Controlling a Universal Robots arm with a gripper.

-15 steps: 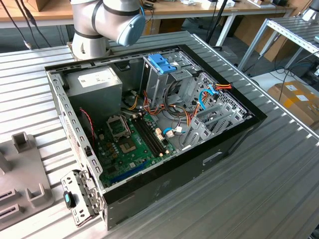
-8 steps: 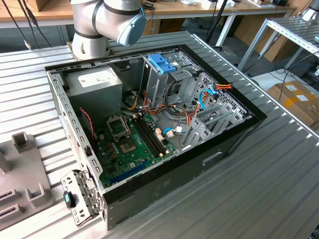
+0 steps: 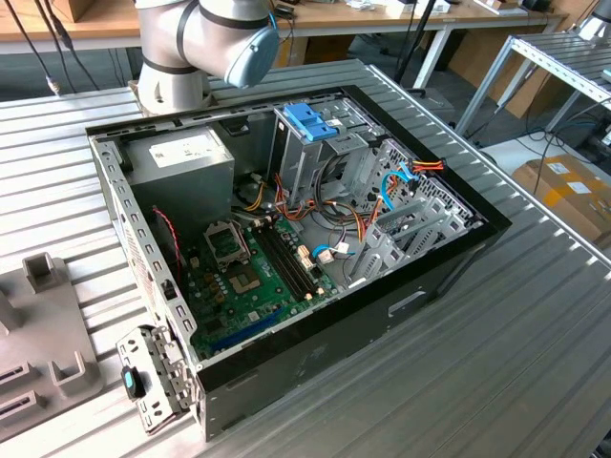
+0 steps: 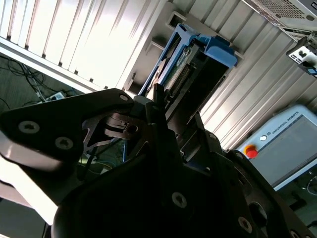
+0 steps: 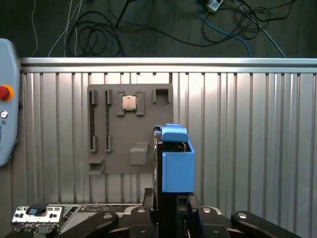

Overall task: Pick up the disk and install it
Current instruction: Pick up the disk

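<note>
In both wrist views the disk [image 5: 176, 159] stands edge-on between my fingers, its blue plastic rail facing the camera. My gripper [image 5: 171, 212] is shut on the disk's lower part. In the second wrist view the disk [image 4: 190, 62] shows its blue rails and a connector edge, sticking out past the black fingers [image 4: 148, 111] of my gripper [image 4: 163, 116]. It is held in the air over a ribbed metal table [image 5: 247, 129]. In the exterior view the open computer case [image 3: 420, 286] lies on its side, with a metal drive cage [image 3: 305, 157] topped by a blue latch [image 3: 310, 121].
A grey fixture plate [image 5: 130, 148] holding a processor chip [image 5: 130, 102] lies on the table beyond the disk. A teach pendant [image 4: 282, 144] rests at the table's edge. Inside the case are a power-supply box [image 3: 181, 157], a green motherboard [image 3: 248, 277] and loose cables [image 3: 329, 253].
</note>
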